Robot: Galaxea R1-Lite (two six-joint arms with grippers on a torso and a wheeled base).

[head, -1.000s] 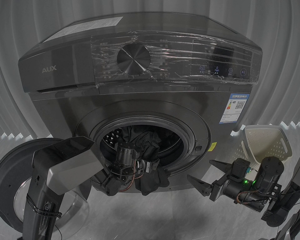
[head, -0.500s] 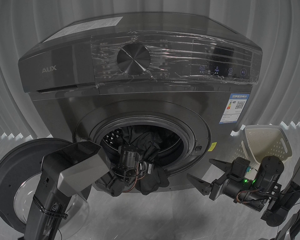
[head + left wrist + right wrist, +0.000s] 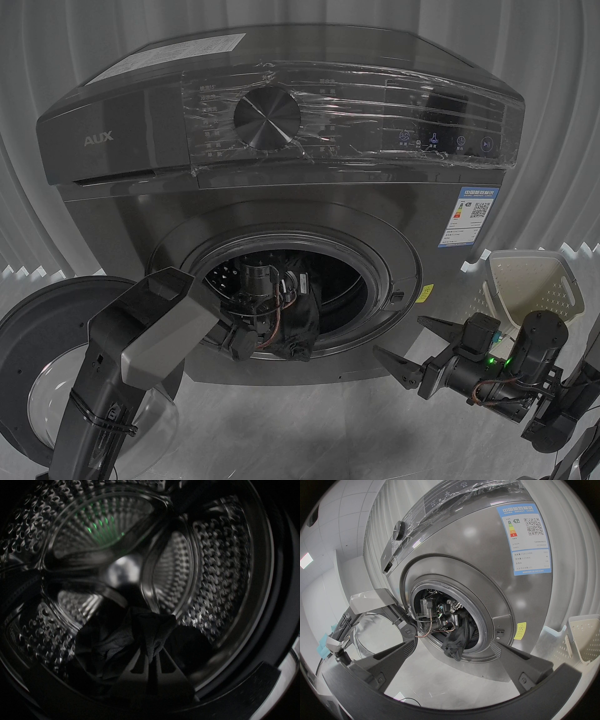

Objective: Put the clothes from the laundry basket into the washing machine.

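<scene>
The left pincer (image 3: 150,659) is inside the drum (image 3: 218,567) of the washing machine (image 3: 350,206), its fingers clenched on a dark garment (image 3: 125,639). Part of the cloth lies on the drum floor, and a fold drapes over the lower rim of the round opening (image 3: 375,262). The right pincer (image 3: 412,349) hangs released, fingers spread wide, over the floor (image 3: 312,431) in front of the machine, apart from the opening. The door (image 3: 37,350) stands swung out on the robot's left. The laundry basket (image 3: 531,281) stands upright just beside the machine on the right. A blue-edged label (image 3: 469,215) and a small yellow sticker (image 3: 424,293) sit on the front panel. Wrinkled plastic film (image 3: 350,112) covers the controls and dial (image 3: 267,117).
</scene>
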